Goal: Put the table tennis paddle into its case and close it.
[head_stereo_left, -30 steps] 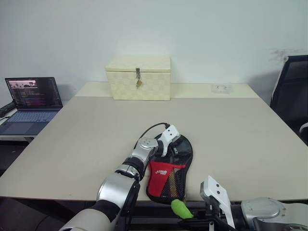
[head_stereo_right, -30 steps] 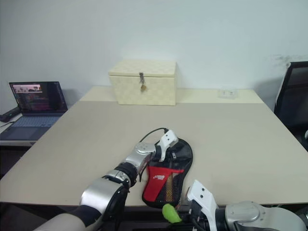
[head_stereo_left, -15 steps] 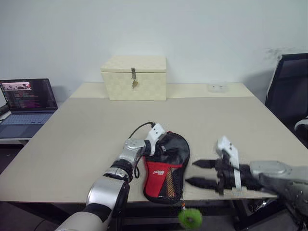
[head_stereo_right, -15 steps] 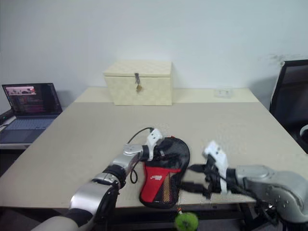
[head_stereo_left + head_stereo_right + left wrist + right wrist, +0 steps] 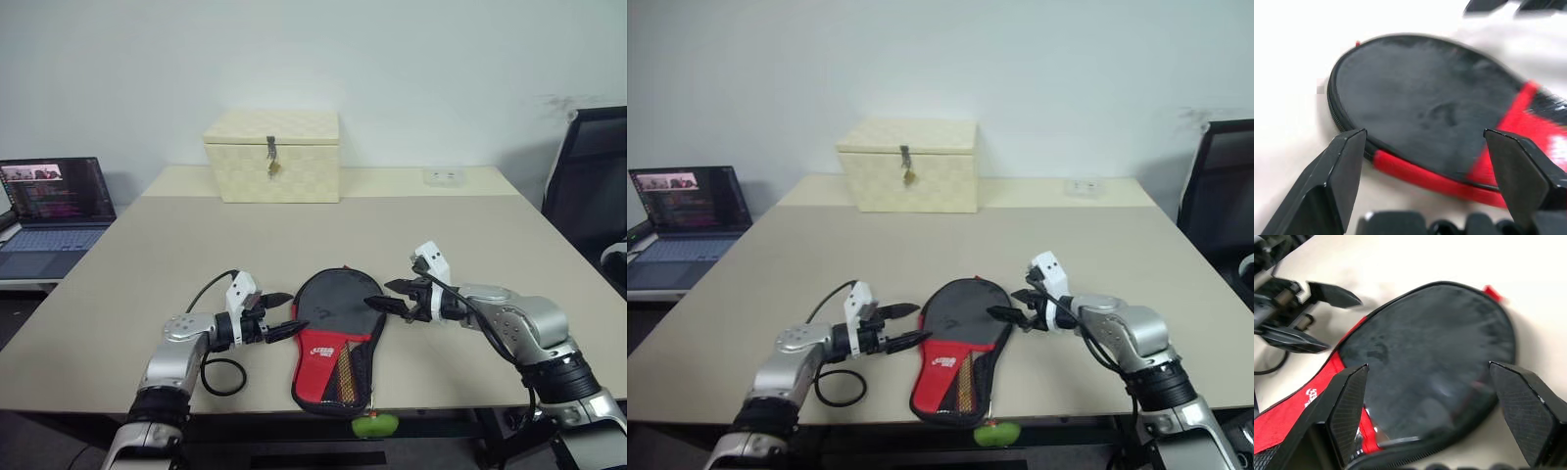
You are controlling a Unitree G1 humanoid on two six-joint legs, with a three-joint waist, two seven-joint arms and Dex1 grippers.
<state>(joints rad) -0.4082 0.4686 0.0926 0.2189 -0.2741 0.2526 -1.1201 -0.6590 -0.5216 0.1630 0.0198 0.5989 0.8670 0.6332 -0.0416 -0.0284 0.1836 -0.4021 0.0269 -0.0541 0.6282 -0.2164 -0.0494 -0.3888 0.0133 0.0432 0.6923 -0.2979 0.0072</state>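
A paddle-shaped case [image 5: 335, 343] lies flat near the front edge of a beige bench [image 5: 196, 245], midway between the robot's two arms. Its long axis runs from front to back, leaning slightly: the round black end points away toward the far wall, and the narrow red-and-mesh end with a white logo points at the robot and reaches the bench's front edge. A green zip tag [image 5: 374, 425] hangs just below that edge. The case looks closed, with a zip line running around its rim. The left tool [image 5: 282, 313] sits just beside the case's left side, fingers spread apart and empty, pointing toward it. The right tool [image 5: 382, 296] sits just beside the round end on the right, also spread wide and holding nothing. Farther back, well apart from the case, a cream checkered box [image 5: 272, 157] with a metal latch stands. A laptop [image 5: 54, 208] is off to the left, a black chair [image 5: 586, 186] to the right. Bare bench surface surrounds the case on both sides and behind it.
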